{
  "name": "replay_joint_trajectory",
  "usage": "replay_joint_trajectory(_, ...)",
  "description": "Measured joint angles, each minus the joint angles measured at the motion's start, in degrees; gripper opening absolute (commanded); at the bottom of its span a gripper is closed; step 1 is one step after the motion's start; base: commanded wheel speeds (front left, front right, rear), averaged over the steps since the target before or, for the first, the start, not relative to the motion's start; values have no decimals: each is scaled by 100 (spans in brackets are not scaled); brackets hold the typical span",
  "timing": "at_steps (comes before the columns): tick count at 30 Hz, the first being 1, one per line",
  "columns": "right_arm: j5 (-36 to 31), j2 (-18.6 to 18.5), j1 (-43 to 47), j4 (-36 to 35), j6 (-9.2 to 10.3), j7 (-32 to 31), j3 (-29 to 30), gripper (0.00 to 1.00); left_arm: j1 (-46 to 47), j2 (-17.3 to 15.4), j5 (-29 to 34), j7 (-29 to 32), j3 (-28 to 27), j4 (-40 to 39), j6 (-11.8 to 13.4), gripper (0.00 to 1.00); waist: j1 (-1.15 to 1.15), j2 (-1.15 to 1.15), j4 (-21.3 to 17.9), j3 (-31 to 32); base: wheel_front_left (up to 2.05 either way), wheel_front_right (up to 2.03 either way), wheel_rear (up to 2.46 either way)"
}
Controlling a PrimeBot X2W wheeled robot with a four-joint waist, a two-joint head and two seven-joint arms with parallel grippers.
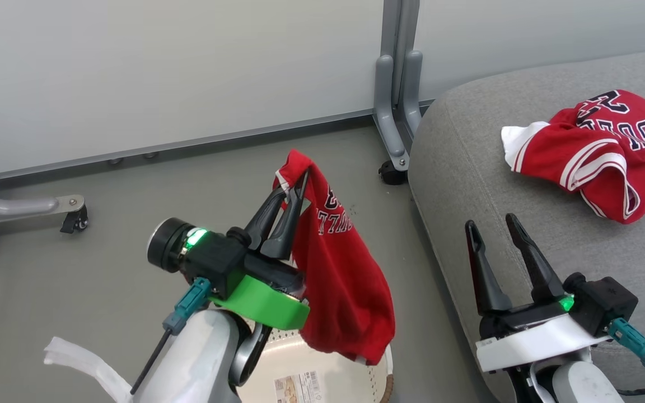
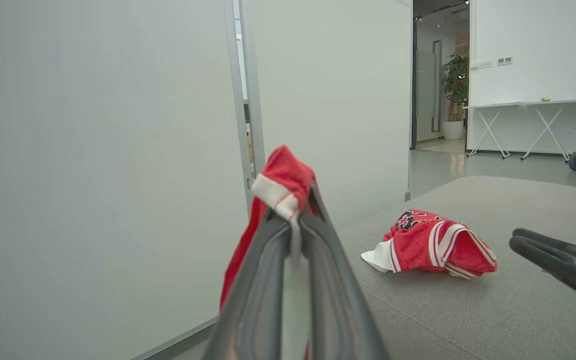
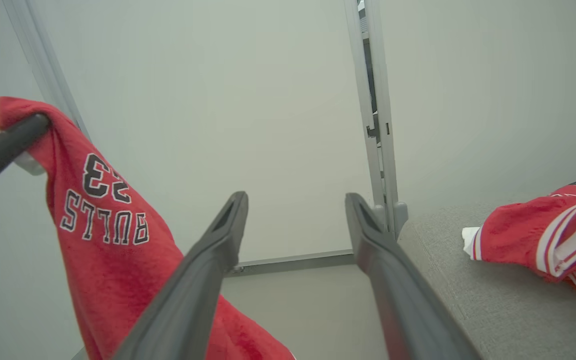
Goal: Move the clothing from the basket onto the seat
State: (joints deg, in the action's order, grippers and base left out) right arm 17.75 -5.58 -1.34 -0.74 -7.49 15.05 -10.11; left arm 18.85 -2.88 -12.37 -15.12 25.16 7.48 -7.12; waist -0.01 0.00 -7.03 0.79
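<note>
Pinching the trim of a red garment, the left gripper is holding it clear of the basket, ready for the seat at three o'clock, while the right gripper is hovering spread and empty.

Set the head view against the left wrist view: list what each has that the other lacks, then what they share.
Head view, not left wrist: the basket below the left arm and a castor wheel on the floor. Left wrist, not head: a potted plant and a white folding table past a doorway. Shared: the left gripper, jaws shut on a red garment; the second garment lying on the seat; the open right gripper.
</note>
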Motion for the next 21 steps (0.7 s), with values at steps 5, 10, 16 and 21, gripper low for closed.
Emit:
replay_joint_trajectory(5,397,-78,-2,-96,0,1,-479,100,133,1,-252,0,225,-193,-2,0,0,0,41,-78,0,0,0)
replay_joint_trajectory(10,611,-247,-107,-74,0,0,-1165,100,293,4,-334,0,605,-310,-18,0,0,0,137,-146,0,0,0)
replay_joint_trajectory(16,780,-332,-463,98,0,1,-1741,100,430,3,-375,0,975,-365,-20,0,0,0,253,-188,0,0,0)
replay_joint_trajectory(21,671,-319,-543,490,0,1,-1722,100,480,3,-433,0,1193,-478,-21,0,0,0,351,-179,0,0,0)
